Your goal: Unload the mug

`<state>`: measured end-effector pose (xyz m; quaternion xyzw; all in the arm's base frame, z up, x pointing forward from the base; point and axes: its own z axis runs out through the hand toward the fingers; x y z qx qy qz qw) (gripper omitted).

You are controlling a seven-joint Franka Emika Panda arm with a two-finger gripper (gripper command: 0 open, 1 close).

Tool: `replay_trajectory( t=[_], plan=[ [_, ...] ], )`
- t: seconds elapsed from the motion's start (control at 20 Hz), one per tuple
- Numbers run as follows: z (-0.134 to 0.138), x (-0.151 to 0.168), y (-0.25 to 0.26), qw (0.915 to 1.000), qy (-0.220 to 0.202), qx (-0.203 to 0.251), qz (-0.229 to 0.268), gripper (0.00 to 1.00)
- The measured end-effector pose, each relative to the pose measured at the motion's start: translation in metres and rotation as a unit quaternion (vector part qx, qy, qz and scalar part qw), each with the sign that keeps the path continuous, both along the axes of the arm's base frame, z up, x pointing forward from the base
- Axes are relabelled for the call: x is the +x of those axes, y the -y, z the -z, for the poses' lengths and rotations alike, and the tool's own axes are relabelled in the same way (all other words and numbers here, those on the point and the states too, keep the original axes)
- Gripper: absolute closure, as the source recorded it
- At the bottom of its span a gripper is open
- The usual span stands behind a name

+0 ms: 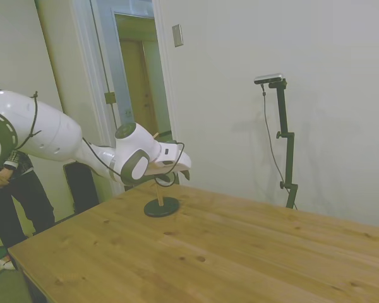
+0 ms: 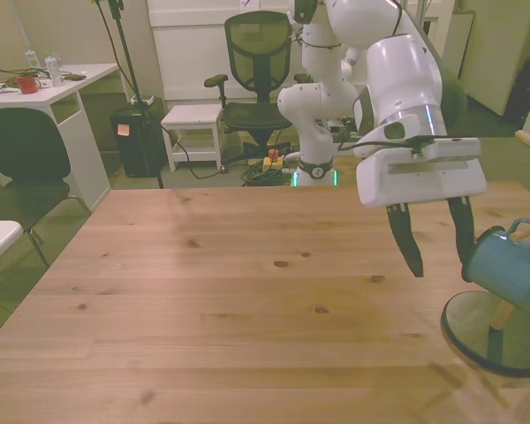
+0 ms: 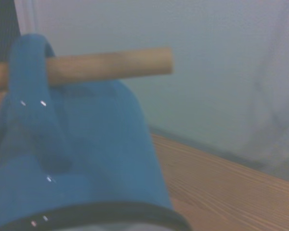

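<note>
While the mug (image 2: pixel 511 263) hangs by its handle on a wooden peg (image 3: pixel 106 66) of the round-based stand (image 2: pixel 496 331) at the table's (image 2: pixel 247 300) right side, the gripper (image 2: pixel 435 237) waits spread and empty just beside it, so grasping, lifting off and setting down all remain.

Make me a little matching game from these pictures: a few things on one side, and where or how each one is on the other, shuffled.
Things:
1. small blue-teal mug
2. round dark stand base
3. robot's black-fingered tool
4. light wooden peg

States:
A. open, beside the mug
B. flat on the wooden table
C. hanging by its handle, tilted
D. passing through the mug's handle

Pairs: 1-C, 2-B, 3-A, 4-D
</note>
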<state>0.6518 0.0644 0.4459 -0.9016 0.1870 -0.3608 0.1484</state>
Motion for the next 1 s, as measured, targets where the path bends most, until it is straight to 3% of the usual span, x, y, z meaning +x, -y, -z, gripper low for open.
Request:
replay_trajectory(
  t=[0.25, 0.3, 1.0],
  plan=[
    [0.001, 0.014, -0.013, 0.9996, 0.023, 0.005, -0.016, 0.0],
    [0.0, 0.015, -0.012, 0.9996, 0.025, 0.005, -0.015, 1.0],
    [-0.003, 0.017, -0.003, 0.9994, 0.029, 0.007, -0.018, 1.0]
  ],
)
